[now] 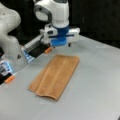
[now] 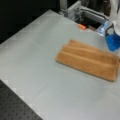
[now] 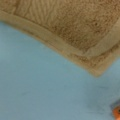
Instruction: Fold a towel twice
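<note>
The tan towel [image 1: 55,75] lies flat on the grey table, folded over once into a long strip with two layers showing at its near end. In a front view it runs across the table's right half [image 2: 87,60]. My gripper [image 1: 60,43] hovers just past the towel's far short edge, above the table and holding nothing; its blue body [image 2: 113,41] shows at a front view's right edge. In the wrist view a doubled corner of the towel [image 3: 75,27] fills the top, with bare table below it.
The arm's white base [image 1: 10,42] stands at a front view's left, beside a metal rail [image 1: 33,45] with orange tabs [image 1: 48,50] [image 1: 10,79]. A black perforated board [image 2: 15,107] borders the table [image 2: 37,55] at a front view's bottom left.
</note>
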Available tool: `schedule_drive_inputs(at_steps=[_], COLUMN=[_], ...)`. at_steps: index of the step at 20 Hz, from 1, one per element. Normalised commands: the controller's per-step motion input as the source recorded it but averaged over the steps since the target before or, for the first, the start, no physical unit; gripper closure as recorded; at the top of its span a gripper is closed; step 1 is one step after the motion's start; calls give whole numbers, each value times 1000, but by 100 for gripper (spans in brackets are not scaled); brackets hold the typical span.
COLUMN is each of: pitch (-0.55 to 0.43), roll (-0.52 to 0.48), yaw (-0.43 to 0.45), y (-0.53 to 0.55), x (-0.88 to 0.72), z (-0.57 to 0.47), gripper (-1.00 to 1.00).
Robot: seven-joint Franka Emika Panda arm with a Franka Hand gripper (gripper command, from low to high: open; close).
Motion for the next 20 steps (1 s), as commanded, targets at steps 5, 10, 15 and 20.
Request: schedule_drive_inputs(at_steps=[5,10,15,20], pitch=[-90,84,147,213], roll=[-131,-203,-351,-463], yaw=[365,380,263,160], y=[143,210,230,239], x=[696,598,429,230], z=[29,63,9,-24], gripper=[-100,-100,-100,-100])
